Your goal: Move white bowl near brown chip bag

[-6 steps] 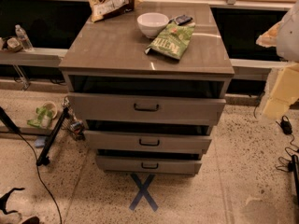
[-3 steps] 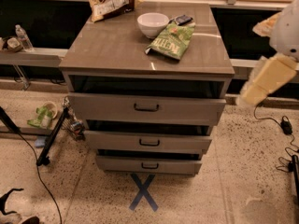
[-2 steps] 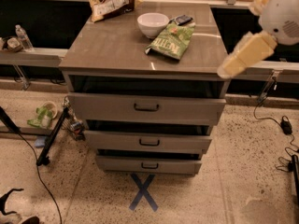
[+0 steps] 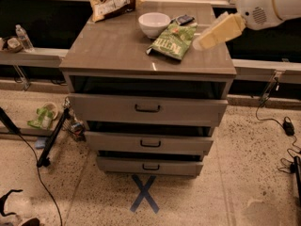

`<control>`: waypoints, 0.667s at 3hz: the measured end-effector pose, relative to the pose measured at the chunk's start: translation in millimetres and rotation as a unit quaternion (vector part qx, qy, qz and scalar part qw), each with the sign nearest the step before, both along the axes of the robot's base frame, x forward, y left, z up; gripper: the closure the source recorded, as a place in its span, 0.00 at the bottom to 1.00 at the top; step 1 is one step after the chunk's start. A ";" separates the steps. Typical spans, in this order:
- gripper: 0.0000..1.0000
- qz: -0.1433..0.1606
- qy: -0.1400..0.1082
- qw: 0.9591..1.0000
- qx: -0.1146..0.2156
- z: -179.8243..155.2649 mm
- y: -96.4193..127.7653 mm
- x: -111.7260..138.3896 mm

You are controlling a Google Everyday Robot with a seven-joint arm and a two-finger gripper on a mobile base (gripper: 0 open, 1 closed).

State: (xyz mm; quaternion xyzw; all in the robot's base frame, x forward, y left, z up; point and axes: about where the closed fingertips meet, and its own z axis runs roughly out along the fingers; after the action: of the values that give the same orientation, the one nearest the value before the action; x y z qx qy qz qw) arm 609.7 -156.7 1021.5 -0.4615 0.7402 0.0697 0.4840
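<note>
The white bowl [image 4: 154, 23] stands upright at the back middle of the grey cabinet top [image 4: 113, 51]. The brown chip bag [image 4: 112, 1] lies at the back left corner, a short gap to the left of the bowl. My gripper [image 4: 199, 43] is at the end of the cream arm that reaches in from the upper right. It hovers over the right part of the top, to the right of the bowl and just past the green chip bag [image 4: 173, 40].
The green chip bag lies right next to the bowl, with a small dark object [image 4: 184, 19] behind it. The cabinet has three drawers [image 4: 147, 109] slightly pulled out. A water bottle [image 4: 23, 37] stands on the left ledge. Cables [image 4: 282, 126] lie on the floor at right.
My arm has swung up and to the left, from beside the cabinet's right side to above the right part of its top. The bowl and bags have not moved.
</note>
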 end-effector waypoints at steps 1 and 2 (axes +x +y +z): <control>0.00 0.000 -0.005 1.000 0.018 1.2 4.3 11.3; 0.00 0.000 -0.005 1.000 0.018 1.2 4.4 11.3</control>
State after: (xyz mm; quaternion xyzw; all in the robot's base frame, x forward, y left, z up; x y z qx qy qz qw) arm 621.0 -152.3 1022.7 -0.4536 0.7361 0.0804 0.4960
